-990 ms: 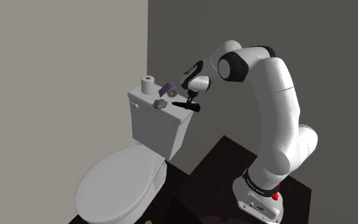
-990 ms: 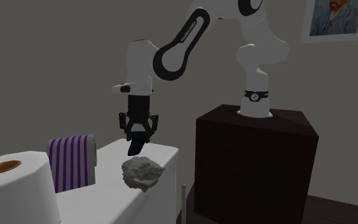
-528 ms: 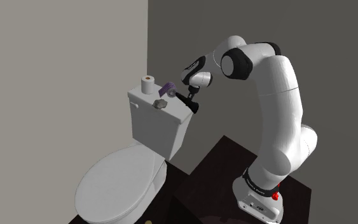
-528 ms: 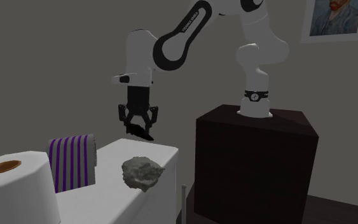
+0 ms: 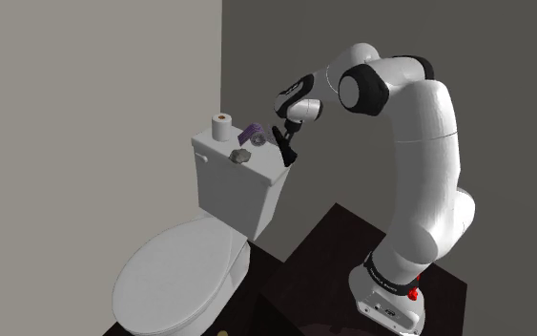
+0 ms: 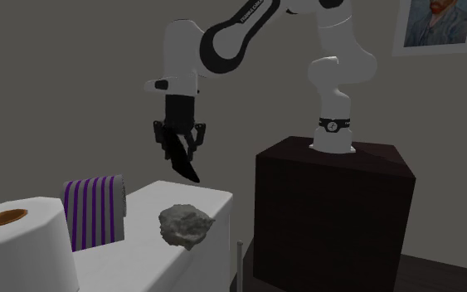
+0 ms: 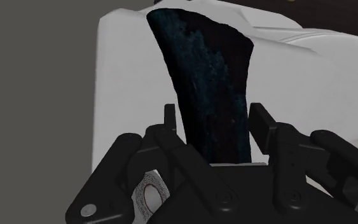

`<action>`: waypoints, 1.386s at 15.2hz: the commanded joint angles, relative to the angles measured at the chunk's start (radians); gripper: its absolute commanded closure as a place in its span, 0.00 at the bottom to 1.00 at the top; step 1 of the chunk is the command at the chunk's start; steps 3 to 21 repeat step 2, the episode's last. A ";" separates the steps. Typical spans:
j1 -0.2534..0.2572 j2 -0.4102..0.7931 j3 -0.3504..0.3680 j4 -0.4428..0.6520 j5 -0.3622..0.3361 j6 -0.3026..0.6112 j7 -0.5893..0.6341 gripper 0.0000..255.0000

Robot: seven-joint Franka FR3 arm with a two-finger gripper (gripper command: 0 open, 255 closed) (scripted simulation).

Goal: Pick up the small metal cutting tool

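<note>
So basically the all-black two-finger gripper [image 6: 182, 150] is clamped on the small dark tapered cutting blade [image 7: 204, 83], hanging clear above the white toilet tank lid's [image 6: 216, 199] stand-side edge, so the pick-up looks done.

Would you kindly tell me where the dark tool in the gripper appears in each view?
Shoulder view: the tool hangs above the white tank lid's right end.
Second exterior view: the tool, left of centre, above the lid's far end.
Wrist view: the tool, clasped by the gripper, lid behind.
Shared landmark: the white tank lid.
</note>
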 commanded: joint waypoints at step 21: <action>0.002 -0.009 -0.004 0.002 -0.005 -0.011 0.004 1.00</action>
